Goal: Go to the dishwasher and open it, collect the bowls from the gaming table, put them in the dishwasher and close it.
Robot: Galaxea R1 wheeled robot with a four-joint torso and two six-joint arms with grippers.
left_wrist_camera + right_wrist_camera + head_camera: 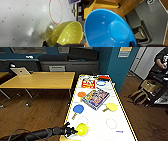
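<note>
Midway through collecting, my left gripper (72,131) is clamped on a yellow bowl (81,129) at the gaming table (100,119)'s near left edge, my right holding a blue bowl (109,30); carrying both level to the dishwasher looks next.

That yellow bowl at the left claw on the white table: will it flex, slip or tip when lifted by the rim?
The yellow bowl looks like thin, glossy plastic, so probably light and fairly stiff, perhaps slippery. Gripped at one edge by the left claw, it already sits tilted, so it may swing.
</note>
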